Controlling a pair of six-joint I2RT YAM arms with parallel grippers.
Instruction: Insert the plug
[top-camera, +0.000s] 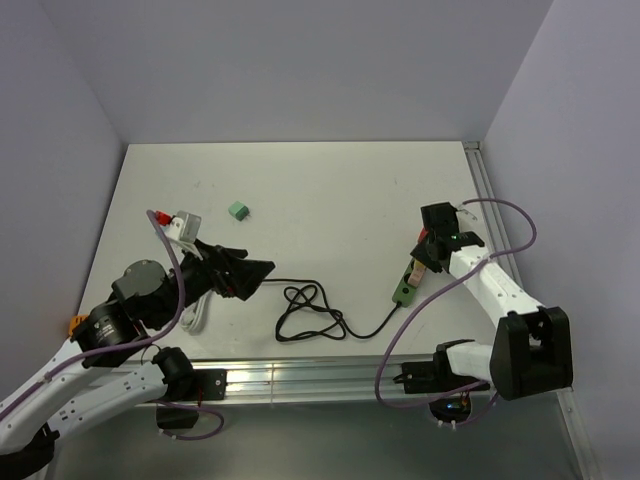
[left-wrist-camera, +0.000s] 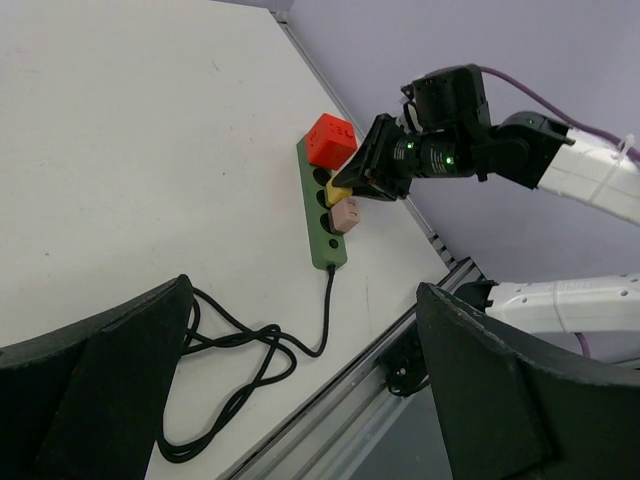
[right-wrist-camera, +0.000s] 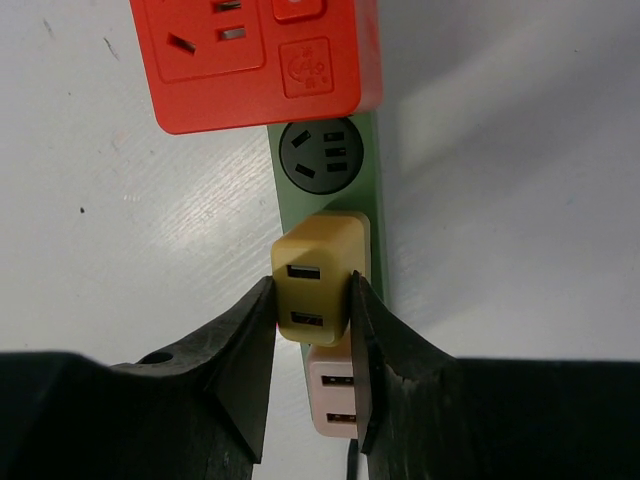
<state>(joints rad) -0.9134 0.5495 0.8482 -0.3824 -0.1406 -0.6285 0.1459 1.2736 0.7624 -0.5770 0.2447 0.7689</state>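
Observation:
A green power strip (top-camera: 403, 292) lies at the table's right side, its black cable (top-camera: 310, 312) coiled toward the middle. In the right wrist view a yellow plug (right-wrist-camera: 318, 275) sits over the strip (right-wrist-camera: 373, 175), between an empty black socket (right-wrist-camera: 318, 155) and a pink plug (right-wrist-camera: 335, 395). My right gripper (right-wrist-camera: 312, 310) is shut on the yellow plug, one finger pressed against each side. A red cube adapter (right-wrist-camera: 255, 60) occupies the strip's far end. My left gripper (left-wrist-camera: 300, 390) hangs open with nothing in it, well to the left of the strip (left-wrist-camera: 322, 235), looking at the right gripper (left-wrist-camera: 375, 175).
A small green block (top-camera: 237, 210) lies at the left rear of the table. An aluminium rail (top-camera: 300, 380) runs along the near edge. Purple walls close in the back and sides.

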